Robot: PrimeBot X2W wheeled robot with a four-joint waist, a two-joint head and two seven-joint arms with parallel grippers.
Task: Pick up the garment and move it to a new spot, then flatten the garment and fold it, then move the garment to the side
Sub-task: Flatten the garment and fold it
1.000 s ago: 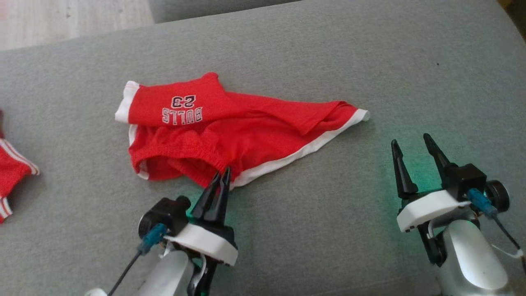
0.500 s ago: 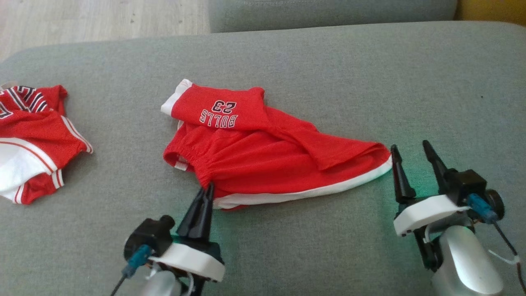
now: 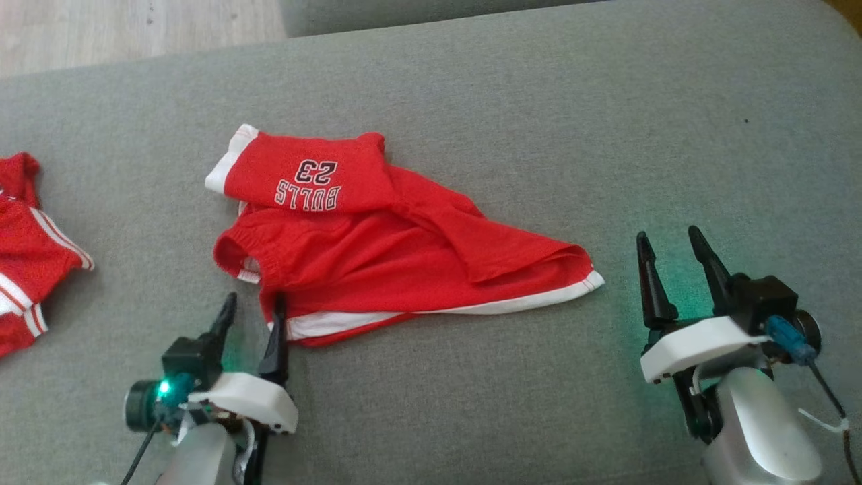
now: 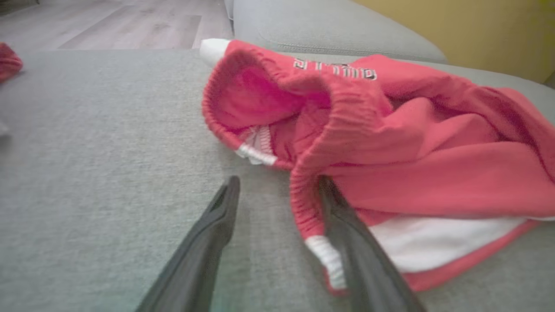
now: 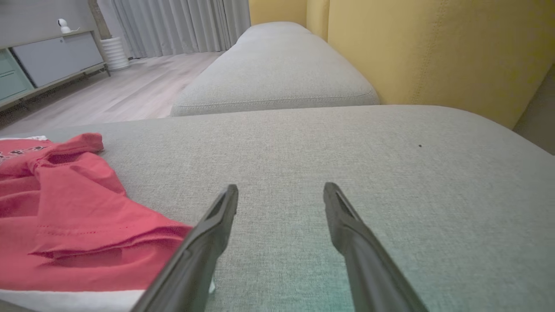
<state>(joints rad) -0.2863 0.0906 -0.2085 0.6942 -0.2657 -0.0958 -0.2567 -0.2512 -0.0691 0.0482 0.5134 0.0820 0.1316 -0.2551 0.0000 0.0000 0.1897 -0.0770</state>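
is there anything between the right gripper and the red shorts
Nothing visible. Bare grey cushion lies between the open right gripper and the nearest white-trimmed corner of the red shorts. The other red garment lies far off on the robot's left, beyond the left gripper.

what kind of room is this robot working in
Most likely a home living room. The red shorts lie on a grey sofa seat, with a wooden floor, long curtains and a low cabinet beyond it.
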